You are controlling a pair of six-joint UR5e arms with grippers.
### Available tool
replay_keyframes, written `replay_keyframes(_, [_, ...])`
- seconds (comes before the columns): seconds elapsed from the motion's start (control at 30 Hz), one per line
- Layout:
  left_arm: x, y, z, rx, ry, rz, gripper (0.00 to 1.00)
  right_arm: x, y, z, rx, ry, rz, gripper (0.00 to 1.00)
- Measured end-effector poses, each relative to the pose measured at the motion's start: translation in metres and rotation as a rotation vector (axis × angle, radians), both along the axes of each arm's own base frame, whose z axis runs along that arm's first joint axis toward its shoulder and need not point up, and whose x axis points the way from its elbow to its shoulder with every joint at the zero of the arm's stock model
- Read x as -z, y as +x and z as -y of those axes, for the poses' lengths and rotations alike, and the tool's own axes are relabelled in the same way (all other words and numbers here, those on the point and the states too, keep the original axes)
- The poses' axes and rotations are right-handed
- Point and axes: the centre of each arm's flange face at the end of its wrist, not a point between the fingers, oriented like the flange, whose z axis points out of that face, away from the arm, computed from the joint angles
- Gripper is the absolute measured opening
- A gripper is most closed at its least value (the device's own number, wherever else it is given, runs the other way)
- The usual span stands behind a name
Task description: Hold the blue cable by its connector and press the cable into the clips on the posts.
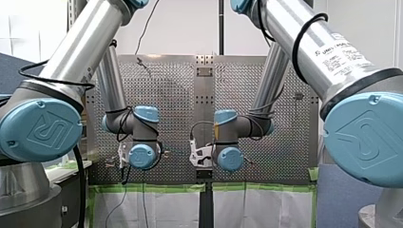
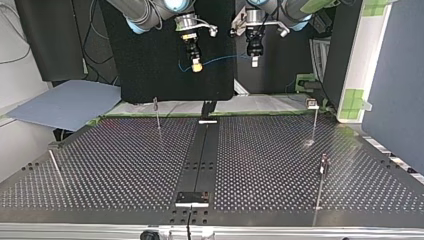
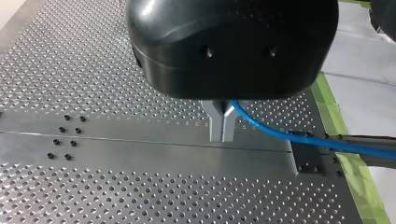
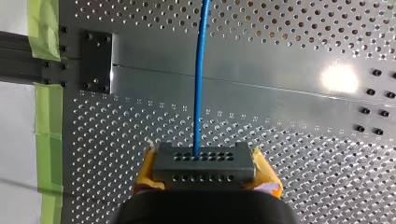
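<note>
- Between the right tool's (image 4: 203,161) yellow pads (image 4: 267,176) sits the dark connector (image 4: 204,169), clamped from both sides. The cable (image 4: 200,70) leaves it straight ahead.
- Left tool (image 3: 222,127): its metal fingers (image 3: 217,123) are drawn together, apparently pinching the cable further along, and the cable trails off to one side.
- Across the top view, both tools hang high above the table (image 2: 125,165), near each other. The cable sags shallowly between them, well apart from every post.
- Thin posts (image 2: 158,115) stand on the table with a small clip (image 2: 312,103) atop each; none holds cable yet.
- To do it well, I judge: hold the span taut, bring it down level just above a clip, line it across the clip's mouth, then press straight down. Slack or a skewed approach could bend the slim post or miss.
</note>
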Motion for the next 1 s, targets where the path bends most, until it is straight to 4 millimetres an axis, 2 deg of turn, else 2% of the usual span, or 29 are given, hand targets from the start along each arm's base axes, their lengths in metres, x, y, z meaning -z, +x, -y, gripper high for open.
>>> replay_keyframes(0.73, [0.000, 0.000, 0.000, 0.000, 0.000, 0.000, 0.00, 0.000, 0.000, 0.000, 0.000, 0.000, 0.000, 0.00])
replay_keyframes(0.83, [0.004, -0.005, -0.002, 0.010, 0.009, -0.018, 0.00, 0.000, 0.000, 0.000, 0.000, 0.001, 0.000, 0.00])
replay_keyframes(0.93, [0.002, -0.011, -0.003, 0.024, 0.002, -0.037, 0.00, 0.001, 0.005, -0.003, 0.001, 0.010, 0.005, 0.00])
replay_keyframes(1.0, [-0.002, -0.013, -0.003, 0.027, -0.014, -0.042, 0.00, -0.005, 0.012, -0.005, 0.002, 0.013, 0.021, 0.00])
